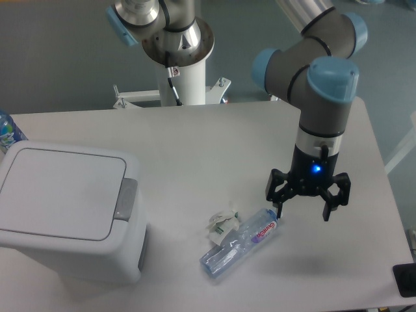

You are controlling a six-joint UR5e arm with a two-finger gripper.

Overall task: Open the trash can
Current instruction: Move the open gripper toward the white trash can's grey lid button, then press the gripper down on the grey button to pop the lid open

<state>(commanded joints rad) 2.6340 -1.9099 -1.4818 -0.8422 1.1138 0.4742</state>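
Looking at the tool: our gripper hangs above the table, its two fingers spread wide apart and pointing down, with nothing between them.
Position of the tool: we see it just beside the cap end of the clear bottle, at the right side, well apart from the bin.
Task thing: the trash can stands at the front left of the table, its flat lid down and shut.
Button: the grey tab sits on the right rim of the lid, on the side that faces our arm; we judge this is the place to press.
Why so placed: we think the tab turned to the arm makes it reachable from above without going around the bin.
Other things: a small crumpled paper lies touching the bottle; a second bottle shows only partly at the left edge, behind the bin.
Surface: the table is pale grey, smooth and matt.
Room: behind it we see the white robot base and a dark grey floor.
Progress: we judge that the opening is not yet begun.
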